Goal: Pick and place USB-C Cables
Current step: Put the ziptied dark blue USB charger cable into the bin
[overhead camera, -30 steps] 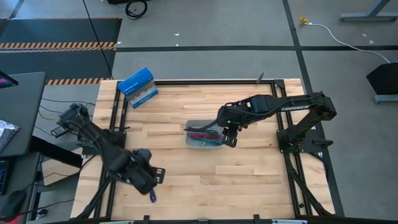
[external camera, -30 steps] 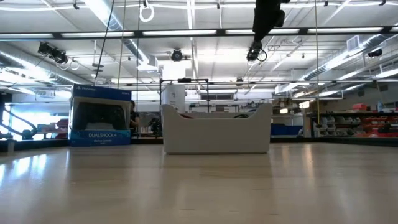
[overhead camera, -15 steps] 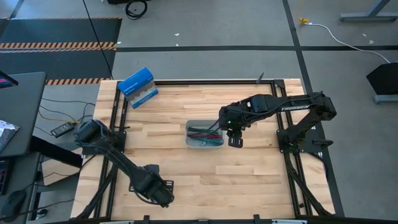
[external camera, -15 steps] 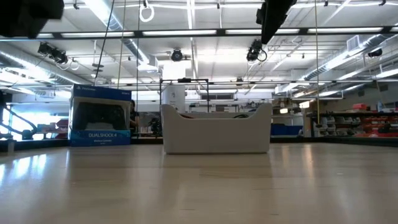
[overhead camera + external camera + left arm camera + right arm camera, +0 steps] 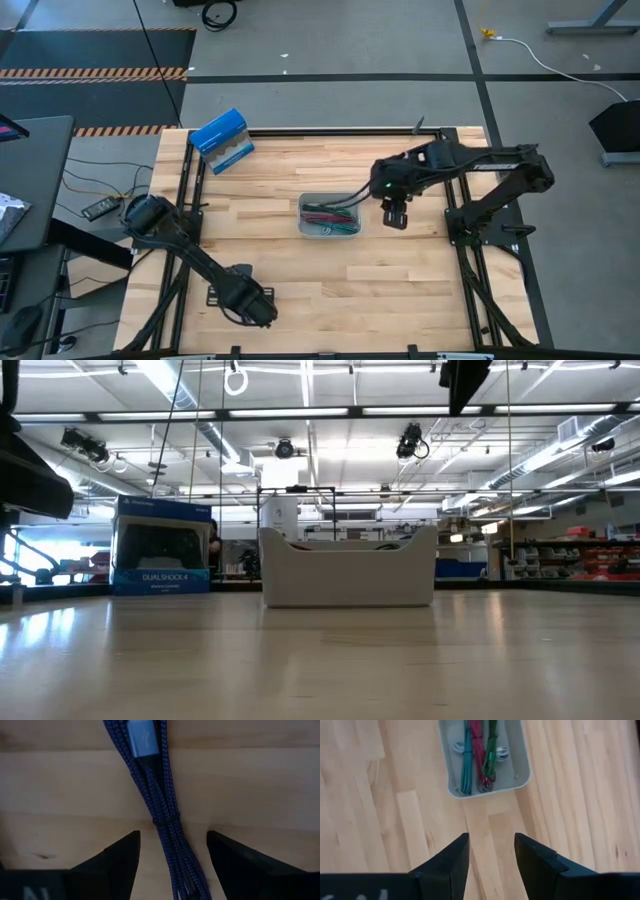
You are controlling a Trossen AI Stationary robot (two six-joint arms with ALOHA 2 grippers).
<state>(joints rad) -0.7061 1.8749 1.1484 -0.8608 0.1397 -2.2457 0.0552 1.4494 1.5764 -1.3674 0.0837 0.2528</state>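
Observation:
A purple-blue USB-C cable bundle (image 5: 162,805) lies flat on the wood, with its plug (image 5: 142,740) pointing away from my left gripper. My left gripper (image 5: 172,857) is open low over it near the table's near edge (image 5: 255,308); one finger stands on either side of the bundle with a gap showing. From above, the gripper hides this cable. The clear grey tray (image 5: 303,226) holds teal (image 5: 466,765), maroon (image 5: 479,755) and green (image 5: 491,750) bundles. My right gripper (image 5: 394,215) is open above the table, to the right of the tray.
A blue box (image 5: 222,140) stands at the far left corner of the table and shows left of the tray (image 5: 348,575) in the low view (image 5: 160,550). Bare wood lies between the tray and the near edge. A black frame rims the table.
My left gripper has moved toward the near edge and slightly right, coming down over the purple-blue cable, which now sits under it. My right gripper has drawn away from the tray toward the table's right.

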